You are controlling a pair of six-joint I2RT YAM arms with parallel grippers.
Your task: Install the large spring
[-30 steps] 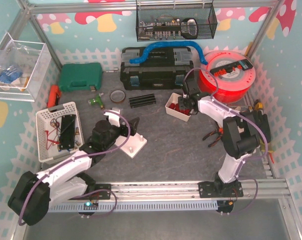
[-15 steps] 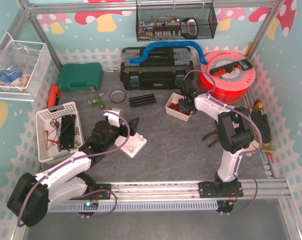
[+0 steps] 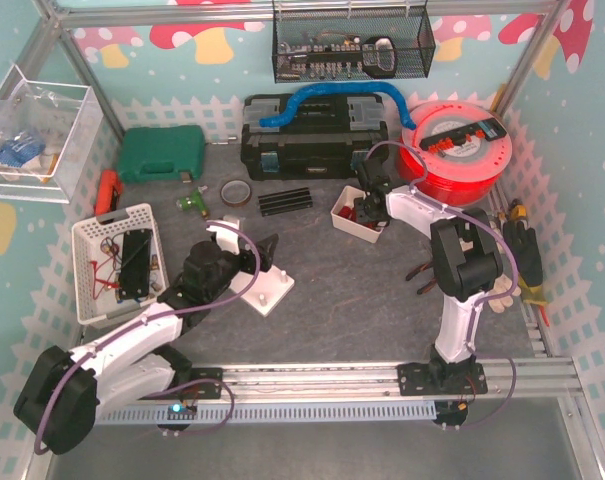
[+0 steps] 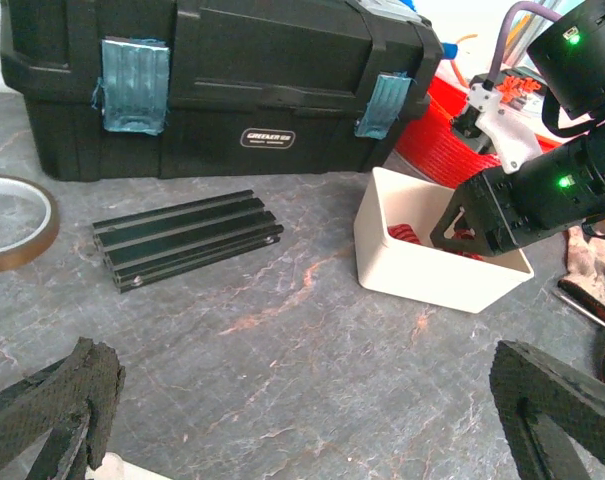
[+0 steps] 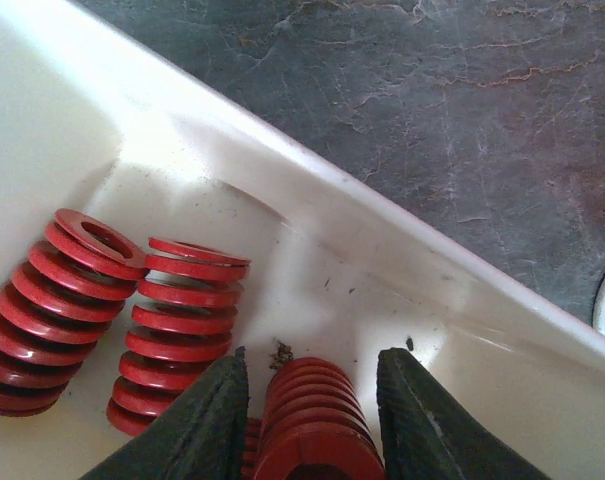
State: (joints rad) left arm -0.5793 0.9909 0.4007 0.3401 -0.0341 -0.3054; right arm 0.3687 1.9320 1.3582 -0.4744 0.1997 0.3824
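Note:
Several red coil springs lie in a white bin [image 5: 312,240]. My right gripper [image 5: 312,360] is down inside the bin, open, with its jaws on either side of one large red spring [image 5: 317,425]. A gap shows between that spring and the right finger. Two more springs [image 5: 177,320] lie to its left. In the top view the right gripper [image 3: 368,208] is over the bin [image 3: 344,224]. My left gripper [image 3: 267,252] is open and empty above a white base plate [image 3: 270,292]. In the left wrist view the bin [image 4: 432,285] is ahead on the right.
A black toolbox [image 3: 312,140], a red filament spool [image 3: 452,150], black rails [image 3: 285,202], a tape ring [image 3: 235,191], a green case [image 3: 162,153] and a white basket [image 3: 92,235] stand around. Pliers [image 3: 427,272] lie on the right.
My right arm has lowered its gripper into the white bin. The left arm has not moved.

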